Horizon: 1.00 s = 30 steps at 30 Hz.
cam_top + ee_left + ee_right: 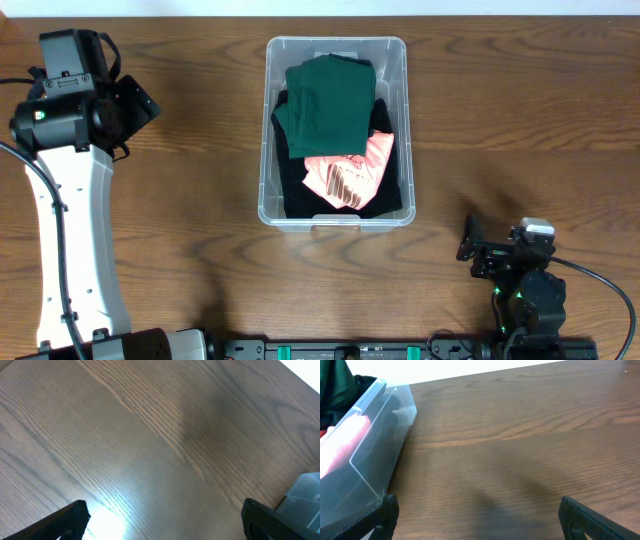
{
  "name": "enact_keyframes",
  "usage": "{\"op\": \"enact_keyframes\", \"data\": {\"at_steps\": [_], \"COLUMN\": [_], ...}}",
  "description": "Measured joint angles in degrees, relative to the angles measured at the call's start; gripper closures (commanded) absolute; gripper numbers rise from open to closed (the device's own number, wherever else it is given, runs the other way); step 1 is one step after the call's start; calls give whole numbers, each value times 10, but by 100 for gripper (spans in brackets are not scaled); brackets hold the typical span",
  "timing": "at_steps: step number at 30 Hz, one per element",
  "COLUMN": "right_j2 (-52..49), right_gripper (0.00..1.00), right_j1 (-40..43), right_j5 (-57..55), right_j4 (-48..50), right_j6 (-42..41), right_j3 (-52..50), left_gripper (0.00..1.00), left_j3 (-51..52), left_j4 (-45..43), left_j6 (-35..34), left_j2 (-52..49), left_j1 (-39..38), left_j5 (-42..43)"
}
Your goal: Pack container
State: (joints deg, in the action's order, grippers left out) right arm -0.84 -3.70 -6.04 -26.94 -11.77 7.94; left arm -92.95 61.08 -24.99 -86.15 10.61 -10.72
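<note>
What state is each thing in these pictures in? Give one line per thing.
Container: upright, lidless, holding clothes.
Green cloth: folded, lying on top.
Pink cloth: crumpled, partly under the green one.
Black cloth: at the bottom, mostly covered.
Left pincer: open, empty.
Right pincer: open, empty.

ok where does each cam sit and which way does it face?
Overhead: fixed above the table, facing straight down on the container of clothes; left arm and right arm show.
Left wrist: on the left arm, angled down at bare wood; left fingers open at bottom corners.
Right wrist: low, looking across the table; right fingers open at bottom.
Shared: all three catch the container.
</note>
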Motion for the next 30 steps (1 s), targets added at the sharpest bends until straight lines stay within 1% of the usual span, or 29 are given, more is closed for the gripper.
{"op": "enact_keyframes", "data": {"at_steps": [23,27,30], "right_j2": [0,0,0], "right_gripper": [1,1,1], "right_j1": [0,0,0], "right_j5": [0,0,0], "right_j4": [0,0,0], "right_j6": [0,0,0], "right_j3": [0,0,0], "left_gripper": [2,2,2], "left_j3": [2,33,70], "left_j4": [9,2,-19], "left_j6": [5,38,80], "left_j2": [2,37,90], "left_j1": [5,5,5], "left_j5": [-2,24,62]}}
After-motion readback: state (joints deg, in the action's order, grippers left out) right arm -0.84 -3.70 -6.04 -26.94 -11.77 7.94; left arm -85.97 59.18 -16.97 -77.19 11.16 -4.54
